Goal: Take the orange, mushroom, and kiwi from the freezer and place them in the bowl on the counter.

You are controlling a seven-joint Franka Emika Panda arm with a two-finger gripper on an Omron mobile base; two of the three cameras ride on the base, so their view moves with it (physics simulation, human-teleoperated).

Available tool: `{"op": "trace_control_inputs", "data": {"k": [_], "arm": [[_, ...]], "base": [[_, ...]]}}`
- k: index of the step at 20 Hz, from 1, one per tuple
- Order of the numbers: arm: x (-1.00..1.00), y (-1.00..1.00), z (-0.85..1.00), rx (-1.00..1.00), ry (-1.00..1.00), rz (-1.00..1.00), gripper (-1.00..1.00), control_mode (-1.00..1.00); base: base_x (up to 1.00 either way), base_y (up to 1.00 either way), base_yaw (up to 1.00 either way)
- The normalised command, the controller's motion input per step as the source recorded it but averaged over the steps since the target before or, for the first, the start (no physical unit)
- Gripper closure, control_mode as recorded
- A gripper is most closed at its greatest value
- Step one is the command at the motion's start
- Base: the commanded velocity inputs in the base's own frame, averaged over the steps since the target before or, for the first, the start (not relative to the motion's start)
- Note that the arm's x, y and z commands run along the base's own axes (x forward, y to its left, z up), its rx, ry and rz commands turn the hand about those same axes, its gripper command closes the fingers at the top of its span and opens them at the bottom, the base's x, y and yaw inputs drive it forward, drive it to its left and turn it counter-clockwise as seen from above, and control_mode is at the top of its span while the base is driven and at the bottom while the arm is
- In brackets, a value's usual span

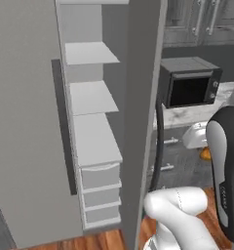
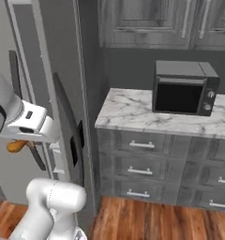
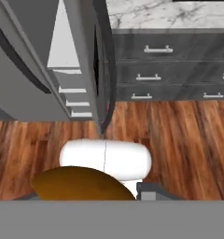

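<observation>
1. One gripper (image 2: 24,149) shows at the left of the right base view. Its jaws are held well apart by the mushroom, which sits between the dark fingers (image 2: 37,160).
2. In the hand view the mushroom (image 3: 81,184) lies at the bottom edge as a rounded orange-brown mass. The wooden floor (image 3: 179,140) shows beyond it.
3. In the left base view part of the mushroom (image 1: 205,154) shows just below the white hand, beside the arm's dark upper link.
4. The freezer (image 1: 26,122) stands open. Its pale grey shelves (image 1: 92,97) are stacked one above another, with shallow drawers (image 1: 100,176) below them.
5. The freezer door (image 1: 138,122) is seen edge-on and carries a long dark curved handle (image 1: 159,146). The gripper hangs outside the freezer, near this door.
6. The counter (image 2: 133,112) is white marble with grey veins and lies well apart from the gripper. A black microwave (image 2: 184,89) rests on it.
7. Below the counter are dark grey drawer fronts (image 2: 142,166) with silver bar handles. Grey wall cabinets (image 2: 147,23) hang above.
8. Markings: a faint mark on the arm's dark panel (image 1: 224,195) is too blurred to read.
</observation>
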Motion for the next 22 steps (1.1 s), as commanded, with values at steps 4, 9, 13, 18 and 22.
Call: {"op": "trace_control_inputs", "data": {"k": [4,9,13,18,22], "arm": [[0.0,0.0,0.0,0.0,0.0,0.0,1.0,1.0],[0.0,0.0,0.0,0.0,0.0,0.0,1.0,1.0],[0.0,0.0,0.0,0.0,0.0,0.0,1.0,1.0],[0.0,0.0,0.0,0.0,0.0,0.0,1.0,1.0],[0.0,0.0,0.0,0.0,0.0,0.0,1.0,1.0]], "base": [[0.0,-1.0,-0.02],[0.13,-1.0,0.0],[0.23,-1.0,0.0],[0.15,-1.0,0.01],[0.24,-1.0,0.02]]}}
